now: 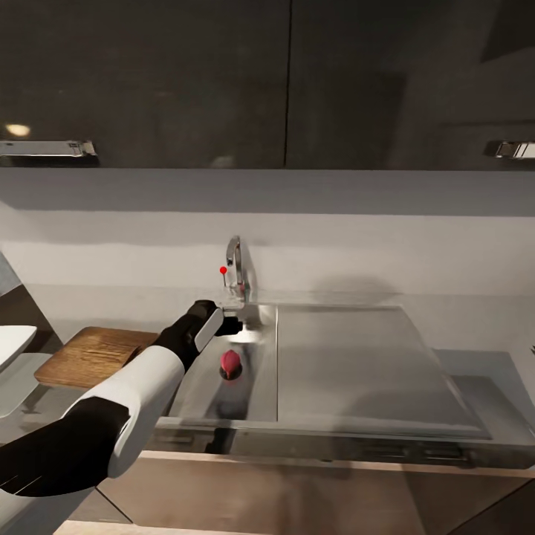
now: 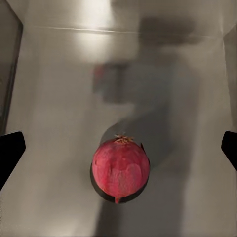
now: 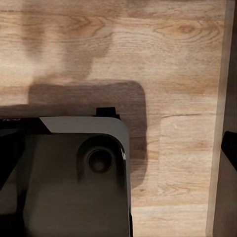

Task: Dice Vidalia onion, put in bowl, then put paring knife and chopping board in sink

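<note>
Forearm of the left arm fills the lower left of the head view, reaching up toward frame centre, where the left gripper (image 1: 239,325) hangs over the sink (image 1: 261,405) with its jaws spread wide; in the left wrist view a dark fingertip (image 2: 11,152) shows at each side edge, well apart. Between them on the steel floor of the basin lies the Vidalia onion (image 2: 120,170), red-skinned, its tufted end toward the top of that frame and its pointed tip toward the bottom, so its long axis runs crossways to the gap between the fingers. A clean pick likely calls for a straight descent, centred, closing across the bulb's widest part. Further left, the chopping board (image 1: 93,355) rests on the countertop (image 1: 490,386). Whether the right gripper is spread or clenched cannot be told
</note>
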Available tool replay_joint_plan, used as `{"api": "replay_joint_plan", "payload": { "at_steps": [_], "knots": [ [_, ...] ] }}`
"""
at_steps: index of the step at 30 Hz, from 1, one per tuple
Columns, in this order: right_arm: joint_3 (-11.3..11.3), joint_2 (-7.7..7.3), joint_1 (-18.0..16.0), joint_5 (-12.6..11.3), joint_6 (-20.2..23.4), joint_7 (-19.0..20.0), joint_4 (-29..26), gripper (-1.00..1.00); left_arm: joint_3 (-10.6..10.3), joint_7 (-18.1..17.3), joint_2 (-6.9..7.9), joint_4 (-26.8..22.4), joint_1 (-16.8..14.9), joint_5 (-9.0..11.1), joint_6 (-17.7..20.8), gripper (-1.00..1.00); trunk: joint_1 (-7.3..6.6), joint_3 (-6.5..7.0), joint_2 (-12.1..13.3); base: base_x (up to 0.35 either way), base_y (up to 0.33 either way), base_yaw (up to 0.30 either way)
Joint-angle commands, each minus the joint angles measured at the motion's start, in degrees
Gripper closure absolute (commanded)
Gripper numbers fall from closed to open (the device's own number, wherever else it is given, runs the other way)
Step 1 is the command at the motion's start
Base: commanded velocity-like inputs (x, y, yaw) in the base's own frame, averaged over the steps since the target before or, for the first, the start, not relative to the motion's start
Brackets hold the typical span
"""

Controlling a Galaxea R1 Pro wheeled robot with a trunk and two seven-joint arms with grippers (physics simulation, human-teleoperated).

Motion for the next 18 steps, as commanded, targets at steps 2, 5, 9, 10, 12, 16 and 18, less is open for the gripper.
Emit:
{"api": "replay_joint_plan", "payload": {
  "at_steps": [2,5,9,10,12,16,18],
  "knots": [
    [0.5,0.0,0.0,-0.6,-0.2,-0.1,0.0,-1.0,-0.4,0.6,0.07,0.7,0.0,0.7,0.1,-1.0,0.01,-0.08,-0.1,0.0,0.0,0.0],
    [0.5,0.0,0.0,-0.6,-0.2,-0.1,0.0,-1.0,-0.4,0.7,0.07,1.7,0.0,0.7,0.0,-1.0,0.01,-0.08,-0.1,0.0,0.0,0.0],
    [0.5,0.0,0.0,-0.6,-0.2,-0.1,0.0,-1.0,-0.4,0.6,0.01,3.4,0.0,0.7,0.0,-1.0,0.01,-0.08,-0.1,0.0,0.0,0.0],
    [0.5,0.0,0.0,-0.6,-0.2,-0.1,0.0,-1.0,-0.4,0.5,0.01,3.7,0.0,0.7,0.0,-1.0,0.01,-0.08,-0.1,0.0,0.0,0.0],
    [0.5,0.0,0.0,-0.6,-0.2,0.0,0.0,-1.0,-0.4,0.3,-0.02,4.5,0.0,0.7,-0.1,-1.0,0.01,-0.08,-0.1,0.0,0.0,0.0],
    [0.5,0.0,0.0,-0.6,-0.2,0.0,0.0,-1.0,-0.4,0.1,-0.07,6.7,0.0,0.7,-0.8,-1.0,0.01,-0.08,-0.1,0.0,0.0,0.0],
    [0.5,0.01,0.0,-0.6,-0.2,0.0,0.0,-1.0,-0.4,0.0,-0.08,7.4,0.0,0.7,-1.5,-1.0,0.01,-0.08,-0.1,0.0,0.0,0.0]
  ]
}}
